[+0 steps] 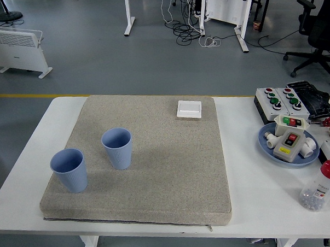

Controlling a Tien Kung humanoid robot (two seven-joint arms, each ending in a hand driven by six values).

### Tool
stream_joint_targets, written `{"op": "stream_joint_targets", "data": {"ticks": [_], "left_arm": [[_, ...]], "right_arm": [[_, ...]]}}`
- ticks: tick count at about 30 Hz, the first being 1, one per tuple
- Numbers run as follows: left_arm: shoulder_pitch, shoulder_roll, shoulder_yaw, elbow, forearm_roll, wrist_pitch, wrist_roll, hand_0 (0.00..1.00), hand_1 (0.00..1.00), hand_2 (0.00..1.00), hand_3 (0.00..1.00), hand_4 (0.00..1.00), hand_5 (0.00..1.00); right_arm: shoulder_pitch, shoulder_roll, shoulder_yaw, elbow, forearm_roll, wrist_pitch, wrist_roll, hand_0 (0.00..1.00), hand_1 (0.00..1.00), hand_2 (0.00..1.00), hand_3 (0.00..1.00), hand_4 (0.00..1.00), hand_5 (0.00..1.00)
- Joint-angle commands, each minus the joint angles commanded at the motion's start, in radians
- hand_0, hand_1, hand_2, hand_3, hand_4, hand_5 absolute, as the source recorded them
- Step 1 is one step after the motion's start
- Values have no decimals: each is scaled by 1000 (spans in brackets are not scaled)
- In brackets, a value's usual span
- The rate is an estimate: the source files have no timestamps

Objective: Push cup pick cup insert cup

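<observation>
Two blue ribbed cups stand upright on a beige mat [155,156]. One cup [69,170] is near the mat's left front corner. The other cup [118,148] stands a little to its right and farther back, apart from it. Both are empty as far as I can see. Neither of my hands shows in the head view.
A small white square dish [189,109] lies at the mat's far right. On the white table [250,196] to the right sit a blue plate [264,144] with switch boxes, a button box [279,102] and a red-capped bottle [321,186].
</observation>
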Motion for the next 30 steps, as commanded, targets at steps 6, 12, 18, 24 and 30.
{"op": "stream_joint_targets", "data": {"ticks": [6,12,18,24,30], "left_arm": [[34,10,84,12,14,-2,-17,496,536,513,527,654,998],[40,20,170,24,40,-2,-33,550,540,513,518,654,998],[44,29,233,39,35,-5,-34,570,540,511,515,650,998],[28,26,271,47,68,-3,-37,584,541,509,513,652,998],[15,36,312,60,75,-3,-36,592,540,508,511,652,998]], "right_arm": [[0,-2,0,0,-14,-1,-3,727,661,674,587,139,479],[3,-2,-3,0,-10,0,-2,727,659,669,587,138,482],[7,-4,-3,0,-6,2,0,727,659,669,586,136,479],[8,-5,-2,0,-6,4,2,727,658,668,586,135,479],[10,-3,1,0,-2,4,4,727,658,667,585,133,481]]}}
